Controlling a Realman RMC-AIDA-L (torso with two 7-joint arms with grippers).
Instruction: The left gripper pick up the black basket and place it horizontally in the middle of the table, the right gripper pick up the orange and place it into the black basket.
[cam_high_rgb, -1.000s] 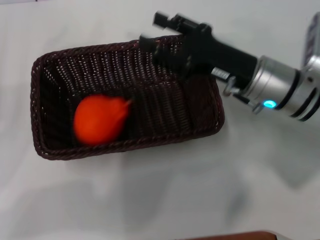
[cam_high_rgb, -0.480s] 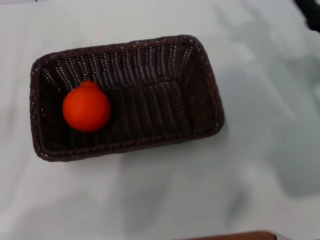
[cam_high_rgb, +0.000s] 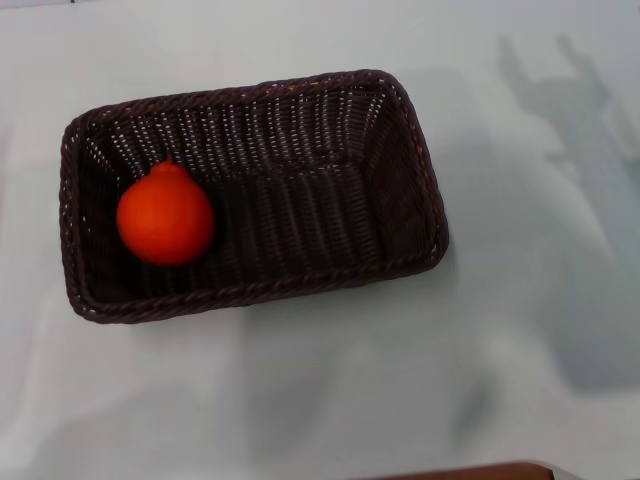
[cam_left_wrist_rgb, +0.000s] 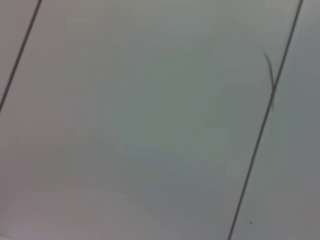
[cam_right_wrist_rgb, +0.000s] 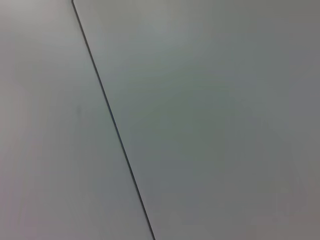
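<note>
Head view: the black basket (cam_high_rgb: 250, 195) lies lengthwise near the middle of the white surface (cam_high_rgb: 320, 400); the orange (cam_high_rgb: 165, 213) sits inside it, toward its left end. Neither of my tools shows; only a shadow falls at right. Left wrist view: pale panels, thin seams. Right wrist view: likewise. Tool state: both empty, right open; whether left is open, cannot tell. Both placements look done; nothing appears left.

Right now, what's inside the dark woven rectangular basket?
One small round orange-red fruit sits at the left end of the dark woven rectangular basket on the plain white table. The rest of the floor shows bare weave. The patch under the fruit is hidden.
</note>
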